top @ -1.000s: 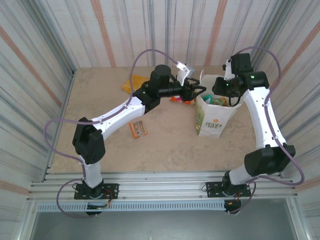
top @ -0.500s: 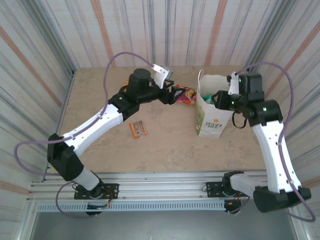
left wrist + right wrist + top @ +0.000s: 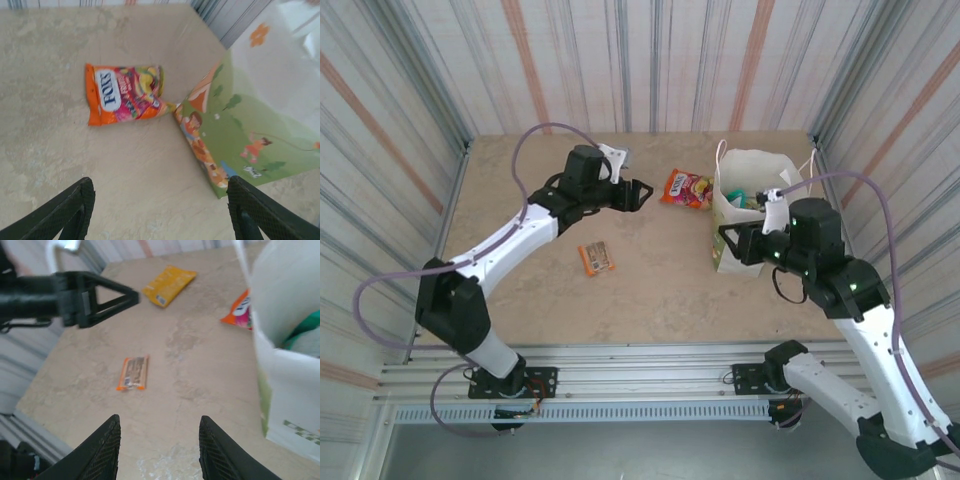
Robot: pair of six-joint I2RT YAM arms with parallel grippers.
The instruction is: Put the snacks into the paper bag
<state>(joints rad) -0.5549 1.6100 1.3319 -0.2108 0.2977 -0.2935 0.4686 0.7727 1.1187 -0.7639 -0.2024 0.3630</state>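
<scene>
A pale stone-patterned worktop [image 3: 650, 290] with two white robot arms reaching in from the near edge. A white paper bag [image 3: 748, 225] stands upright at the right rear of the worktop, its mouth open, with teal and green packets [image 3: 747, 198] visible inside.

Three snacks lie flat outside the bag. An orange and red Fox's candy packet [image 3: 125, 94] lies just beside the bag's left side, one corner at the bag's lower edge. A small orange bar [image 3: 133, 373] lies alone near the middle of the worktop, well apart from the bag. A yellow packet [image 3: 169, 285] lies further back, near the left arm.

The left tool [image 3: 642, 192] hovers above the worktop just left of the Fox's packet, pointing towards it. Its jaws stand wide apart and grip nothing.

The right tool [image 3: 159, 420] hangs beside the near left corner of the bag. Its jaws are parted with bare worktop showing between them, and it grips nothing.
</scene>
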